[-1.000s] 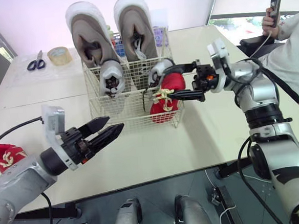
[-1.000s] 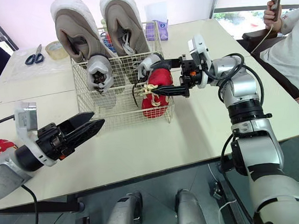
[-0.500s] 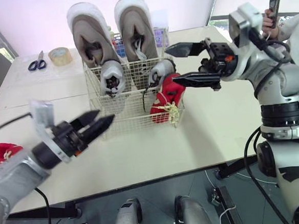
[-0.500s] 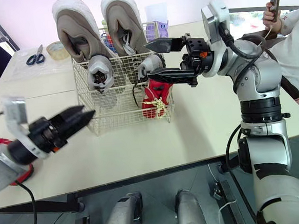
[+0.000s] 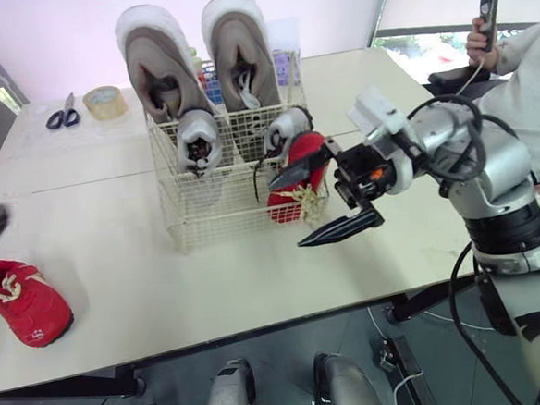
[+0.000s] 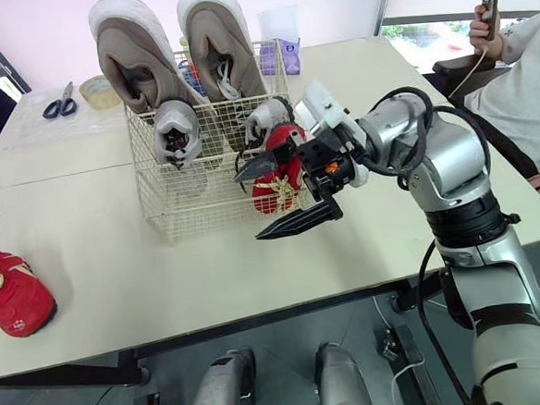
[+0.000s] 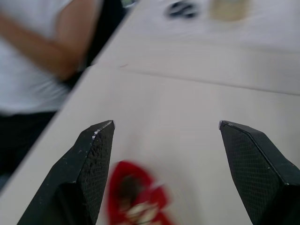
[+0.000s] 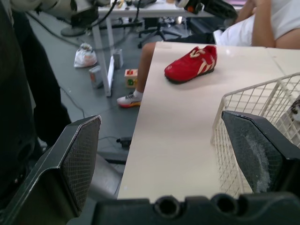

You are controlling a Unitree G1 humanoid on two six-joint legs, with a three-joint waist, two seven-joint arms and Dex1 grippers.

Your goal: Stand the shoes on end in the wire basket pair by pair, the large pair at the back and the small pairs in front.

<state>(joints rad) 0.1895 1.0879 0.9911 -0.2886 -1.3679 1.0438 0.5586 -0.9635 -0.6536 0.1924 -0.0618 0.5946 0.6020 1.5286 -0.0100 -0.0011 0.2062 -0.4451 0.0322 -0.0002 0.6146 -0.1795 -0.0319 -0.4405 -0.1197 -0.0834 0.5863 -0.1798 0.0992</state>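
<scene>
Table (image 5: 164,284) with basket (image 5: 206,221), red shoe (image 5: 27,301), scissors (image 5: 62,112), tape (image 5: 103,101)

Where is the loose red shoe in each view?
Left eye view: red shoe far left, near the front edge.
Right eye view: shoe far left too.
Left wrist view: shoe between the fingers.
Right wrist view: shoe past the basket.
Shared landmark: the table.

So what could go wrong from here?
The right gripper hangs open right beside the basket. It is next to the standing red shoe, whose laces seem to poke through the wire, so it could snag them or shove the basket. The loose red shoe lies near the table edge, with the left gripper open above it. A clumsy grab might push it off.
</scene>
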